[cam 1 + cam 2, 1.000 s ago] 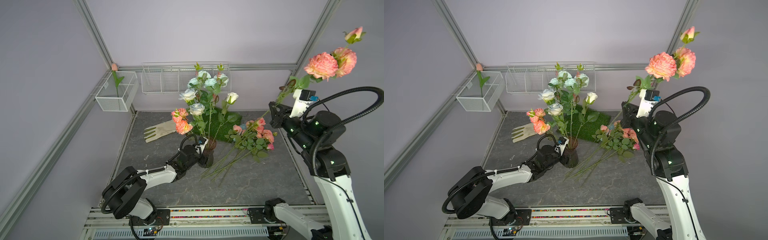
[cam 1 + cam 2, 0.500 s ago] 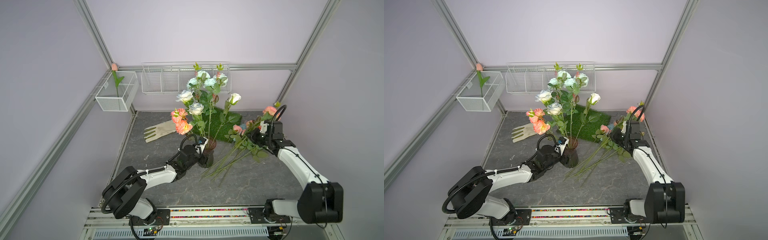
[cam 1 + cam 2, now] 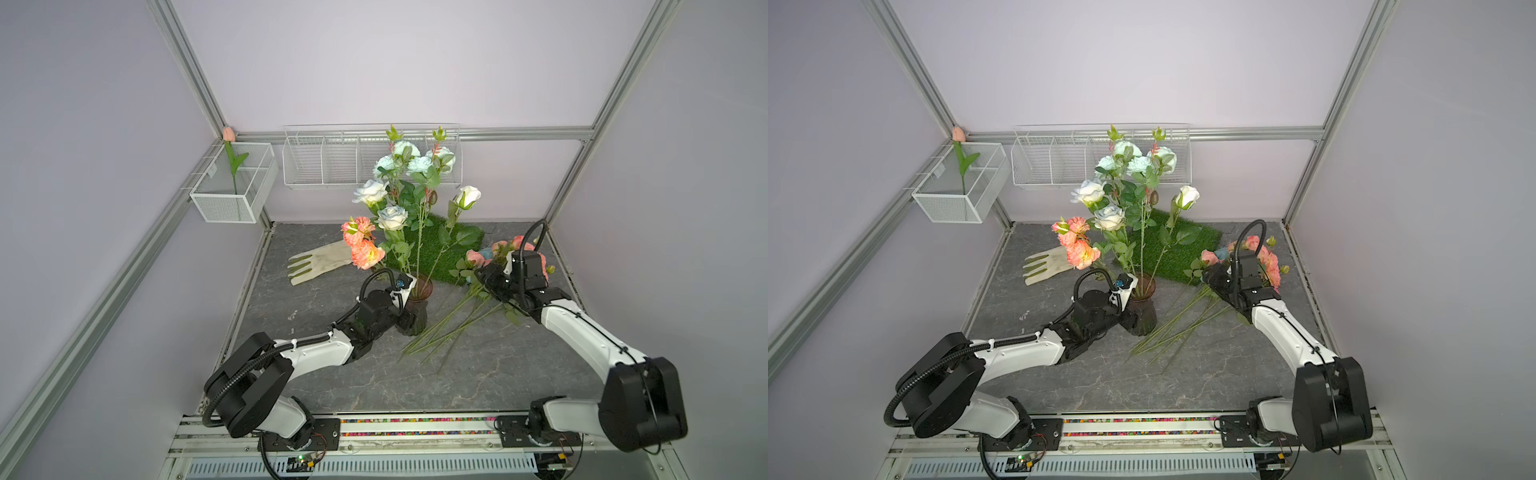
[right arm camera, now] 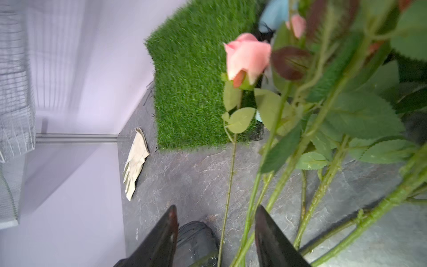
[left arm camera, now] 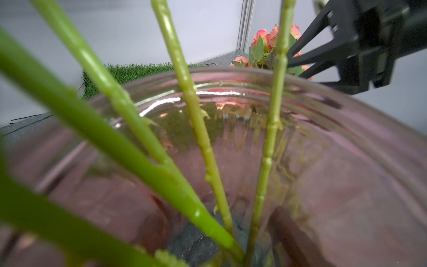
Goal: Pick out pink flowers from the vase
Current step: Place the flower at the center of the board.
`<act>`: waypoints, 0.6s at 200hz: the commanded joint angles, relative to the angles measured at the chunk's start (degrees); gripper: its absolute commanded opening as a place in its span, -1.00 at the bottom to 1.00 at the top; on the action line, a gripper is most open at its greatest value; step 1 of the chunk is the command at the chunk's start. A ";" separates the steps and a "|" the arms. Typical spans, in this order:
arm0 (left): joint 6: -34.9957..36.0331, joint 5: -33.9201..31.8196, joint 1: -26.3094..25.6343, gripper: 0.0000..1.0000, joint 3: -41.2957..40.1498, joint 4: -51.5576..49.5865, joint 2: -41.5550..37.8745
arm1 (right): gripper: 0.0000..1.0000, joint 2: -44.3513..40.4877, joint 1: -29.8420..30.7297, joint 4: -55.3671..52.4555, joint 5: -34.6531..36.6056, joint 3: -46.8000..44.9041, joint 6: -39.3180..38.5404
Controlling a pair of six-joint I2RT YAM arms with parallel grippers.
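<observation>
We find the vase upright near the middle of the worktop, just in front of the grass mat. The left end effector is clamped on its lower body, the arm reaching in low from the near left. From the left wrist we look down past the rim at green stems crossing inside the purplish glass.

White roses and blue roses rise from the vase. One pink spray leans out toward the left arm's side, above a glove lying flat on the worktop.

The other pink flowers lie on the worktop on the right arm's side of the vase — blooms beside the mat near the back right corner, stalks fanning toward the vase's foot. The right end effector sits low over this pile with its jaws well apart. In the right wrist view a few stalks run between the two fingers, loose and unpinched, so it holds nothing. A pink bud shows there against the mat.

On the left wall a mesh box holds one tulip, and a wire rack hangs on the back wall.
</observation>
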 commanded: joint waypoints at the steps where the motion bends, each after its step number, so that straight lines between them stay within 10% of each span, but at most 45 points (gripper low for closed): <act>1: 1.50 -0.74 0.26 -1.00 -1.84 -11.19 3.25 | 0.11 -5.98 3.73 -8.58 11.73 1.31 -7.23; 54: 1.54 -0.66 0.26 -1.00 -1.84 -11.19 3.40 | -0.11 -11.44 14.73 3.55 -13.44 5.65 -28.51; 120: 1.67 -0.60 0.26 -1.00 -1.59 -11.80 3.37 | -0.50 3.29 22.06 2.88 -29.60 21.96 -36.10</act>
